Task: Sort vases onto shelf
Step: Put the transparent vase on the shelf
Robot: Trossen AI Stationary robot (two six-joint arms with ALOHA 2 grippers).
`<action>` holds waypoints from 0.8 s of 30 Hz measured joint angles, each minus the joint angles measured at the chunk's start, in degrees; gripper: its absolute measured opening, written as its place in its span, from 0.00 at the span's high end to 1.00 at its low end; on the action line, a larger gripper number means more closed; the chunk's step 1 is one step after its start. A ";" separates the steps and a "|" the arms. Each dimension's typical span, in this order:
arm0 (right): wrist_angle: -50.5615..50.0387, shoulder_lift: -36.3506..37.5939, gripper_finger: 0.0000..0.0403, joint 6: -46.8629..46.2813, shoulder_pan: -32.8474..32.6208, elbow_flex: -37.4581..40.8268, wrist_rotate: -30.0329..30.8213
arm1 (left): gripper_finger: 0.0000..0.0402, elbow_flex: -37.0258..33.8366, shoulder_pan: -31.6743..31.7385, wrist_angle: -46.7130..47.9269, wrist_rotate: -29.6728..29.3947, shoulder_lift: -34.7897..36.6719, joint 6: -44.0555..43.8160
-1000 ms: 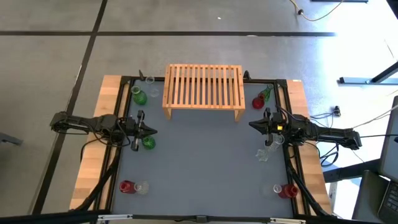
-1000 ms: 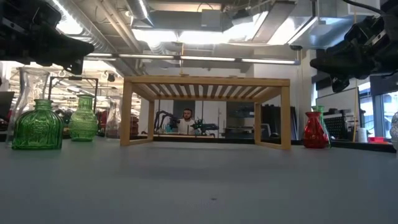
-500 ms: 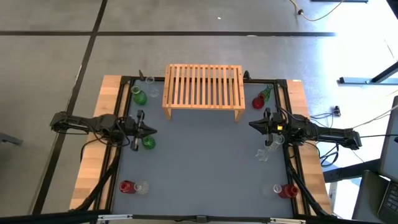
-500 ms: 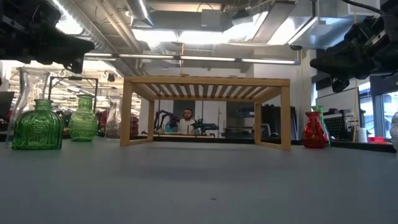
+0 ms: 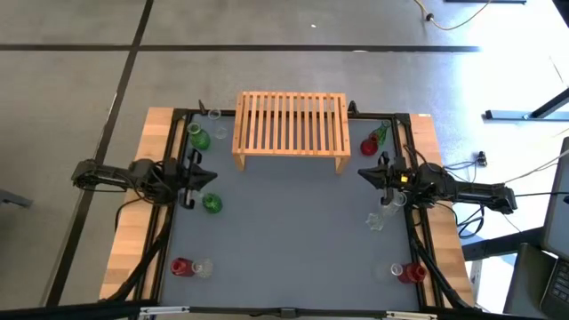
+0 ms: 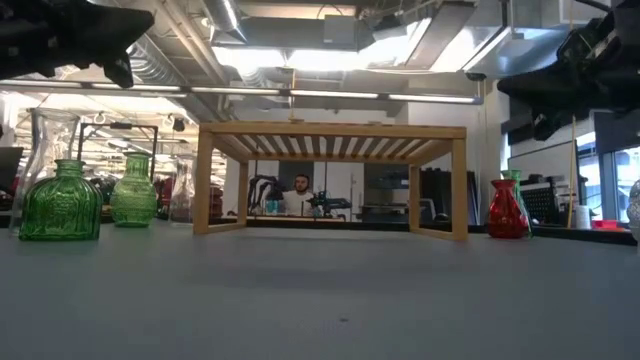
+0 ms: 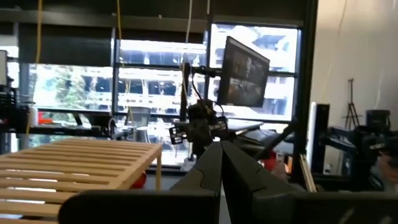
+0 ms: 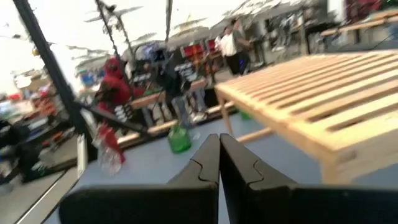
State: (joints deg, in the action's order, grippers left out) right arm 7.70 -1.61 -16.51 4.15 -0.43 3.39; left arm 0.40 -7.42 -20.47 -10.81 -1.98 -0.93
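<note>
- Vases: none is held yet. Your left gripper [image 5: 210, 176] has its fingers pressed fully together on nothing and hangs in the air off the shelf's [image 5: 292, 124] left front corner, rising and tilting up away from the table.
- The right gripper [image 5: 363, 173], equally pinched closed and empty, sits off the shelf's right front corner, mirroring the left.
- Just in front of the left gripper stands a green vase [image 5: 212, 204]; it looks like your easiest first pick.
- Another green vase [image 5: 199, 139] and a clear bottle [image 5: 216, 116] stand at the shelf's left end.
- A red vase [image 5: 369, 146] stands at the shelf's right end, with a green one standing beside it.
- Clear vases [image 5: 375, 220] sit in front of the right gripper, well forward of the shelf.
- Red-and-clear pairs wait far forward of the shelf, left [image 5: 181, 266] and right [image 5: 412, 272].
- The shelf's slatted top is bare, so all the sorting is ahead of you.
</note>
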 joint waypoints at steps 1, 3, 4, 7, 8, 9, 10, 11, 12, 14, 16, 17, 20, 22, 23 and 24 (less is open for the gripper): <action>0.58 -0.01 0.99 0.12 0.01 0.00 0.22 | 0.99 0.02 0.00 -0.35 -0.47 0.00 0.03; 2.48 -0.02 0.99 0.26 0.01 -0.01 0.21 | 0.99 0.01 0.00 -0.89 -1.84 -0.02 0.38; 2.82 0.00 0.99 0.28 0.01 -0.20 0.20 | 0.99 0.00 0.00 -1.49 -2.19 -0.17 0.97; 1.09 -0.04 0.99 0.38 0.01 -2.08 0.14 | 0.99 0.00 0.00 -4.78 -2.14 -0.87 2.55; 0.16 -0.04 0.99 0.52 0.01 -3.25 0.14 | 0.99 0.00 0.00 -5.91 -2.12 -1.22 2.92; -0.89 -0.04 0.99 0.98 0.00 -4.52 0.14 | 0.99 0.00 0.00 -6.94 -2.12 -1.69 3.05; -2.30 -0.16 0.99 1.70 0.01 -5.89 0.13 | 0.99 0.00 0.00 -7.98 -2.12 -2.23 3.08; -3.91 -0.54 0.99 2.14 0.01 -7.19 0.13 | 0.99 0.00 0.00 -8.99 -2.12 -2.88 3.15; -5.72 -1.06 0.99 2.66 -0.01 -8.52 0.12 | 0.99 0.00 0.00 -9.91 -2.10 -3.54 3.61; -9.17 -2.47 0.99 3.53 0.01 -11.33 0.12 | 0.99 0.00 0.03 -12.17 -2.26 -5.14 5.84; -11.23 -4.47 0.99 3.96 0.00 -14.37 0.12 | 0.99 0.00 0.39 -15.38 -3.36 -7.31 7.76; -12.69 -5.53 0.99 4.40 0.01 -15.76 0.11 | 0.99 0.00 0.75 -16.81 -3.69 -8.46 8.29; -16.27 -9.64 0.99 5.08 0.00 -19.96 0.10 | 0.99 0.01 1.94 -21.43 -2.83 -12.06 9.03; -18.66 -12.30 0.99 6.03 0.01 -23.07 0.10 | 0.99 0.38 2.57 -22.25 -1.77 -14.31 8.81; -19.89 -13.71 0.99 6.54 -0.01 -24.69 0.10 | 0.99 0.46 2.74 -22.44 -1.49 -15.43 8.77; -20.83 -15.26 0.99 6.83 0.01 -26.42 0.10 | 0.99 0.46 2.86 -22.84 -1.51 -16.55 8.93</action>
State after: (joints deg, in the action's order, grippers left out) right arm -13.13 -16.87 -9.68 4.16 -26.84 3.49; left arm 0.86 -4.56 -43.31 -12.32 -18.53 8.00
